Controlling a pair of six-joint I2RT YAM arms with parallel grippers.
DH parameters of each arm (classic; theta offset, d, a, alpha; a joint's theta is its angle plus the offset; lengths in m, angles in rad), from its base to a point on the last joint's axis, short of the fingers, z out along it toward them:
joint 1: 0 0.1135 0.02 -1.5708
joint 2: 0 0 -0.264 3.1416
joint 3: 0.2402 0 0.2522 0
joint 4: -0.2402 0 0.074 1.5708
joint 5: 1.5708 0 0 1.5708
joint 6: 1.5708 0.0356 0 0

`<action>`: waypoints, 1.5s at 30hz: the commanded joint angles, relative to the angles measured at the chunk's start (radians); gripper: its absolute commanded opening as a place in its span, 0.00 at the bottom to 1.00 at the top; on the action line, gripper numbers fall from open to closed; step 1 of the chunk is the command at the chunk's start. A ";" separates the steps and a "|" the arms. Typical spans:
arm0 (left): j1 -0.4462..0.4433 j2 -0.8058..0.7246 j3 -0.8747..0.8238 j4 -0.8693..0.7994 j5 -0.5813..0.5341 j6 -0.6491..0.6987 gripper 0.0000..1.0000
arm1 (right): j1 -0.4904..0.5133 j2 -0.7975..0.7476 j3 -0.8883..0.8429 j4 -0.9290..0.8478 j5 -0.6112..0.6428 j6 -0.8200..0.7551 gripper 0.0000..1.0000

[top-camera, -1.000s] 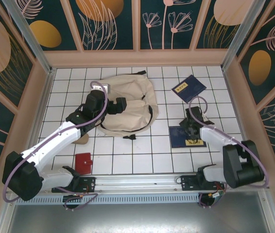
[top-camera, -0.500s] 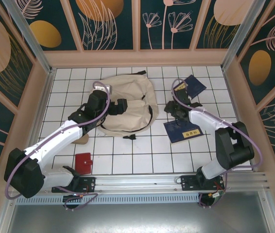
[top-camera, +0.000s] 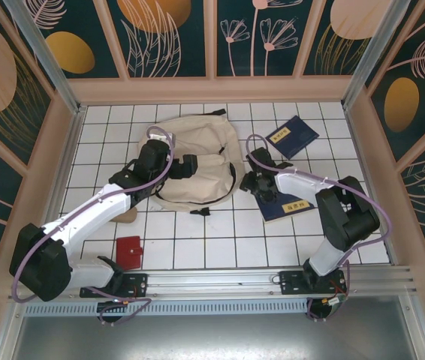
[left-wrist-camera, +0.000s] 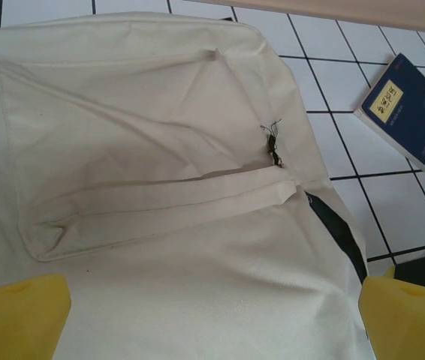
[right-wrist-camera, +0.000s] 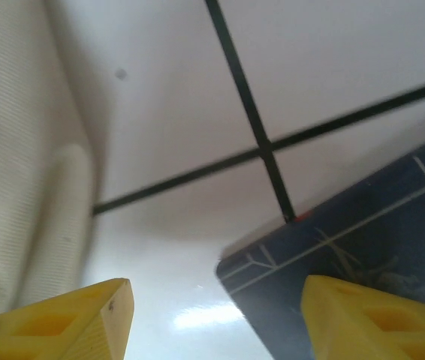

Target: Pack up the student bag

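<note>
The student bag [top-camera: 201,161], a big cream fabric backpack, lies flat at the back middle of the tiled floor. My left gripper [top-camera: 188,165] hovers over its middle, open, with the yellow fingertips [left-wrist-camera: 17,319] spread wide above the cloth [left-wrist-camera: 160,172]. My right gripper [top-camera: 257,182] sits low between the bag's right edge and a navy book [top-camera: 285,202]. It is open, and the book's corner [right-wrist-camera: 363,247] lies between its yellow fingers [right-wrist-camera: 70,322]. The right finger overlaps the cover. The bag's edge [right-wrist-camera: 17,150] is close on the left.
A second navy book [top-camera: 291,135] with a yellow label lies at the back right, also seen past the bag [left-wrist-camera: 411,109]. A small red flat item [top-camera: 129,251] rests near the left arm's base. A black strap end [top-camera: 200,212] trails below the bag. Wooden walls surround the floor.
My right gripper has swung left toward the bag. The near navy book has slid and turned left with it. The left gripper has barely shifted.
</note>
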 commanded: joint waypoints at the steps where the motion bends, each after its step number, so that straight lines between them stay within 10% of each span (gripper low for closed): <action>1: 0.006 0.009 0.010 -0.013 -0.010 0.029 0.99 | 0.011 -0.006 -0.049 -0.098 -0.006 0.032 0.63; 9: 0.006 0.037 0.016 -0.003 0.011 0.028 0.98 | 0.056 -0.123 -0.099 -0.191 -0.066 0.026 0.62; 17: 0.006 0.066 0.024 -0.013 0.031 0.028 0.99 | -0.050 -0.230 -0.070 -0.340 0.232 0.149 0.63; 28: 0.005 0.110 0.045 -0.015 0.113 0.020 0.98 | -0.358 -0.359 -0.268 -0.190 0.154 -0.008 0.60; 45: -0.065 0.269 0.175 0.087 0.354 -0.083 0.82 | -0.387 -0.237 -0.305 -0.043 0.024 -0.229 0.40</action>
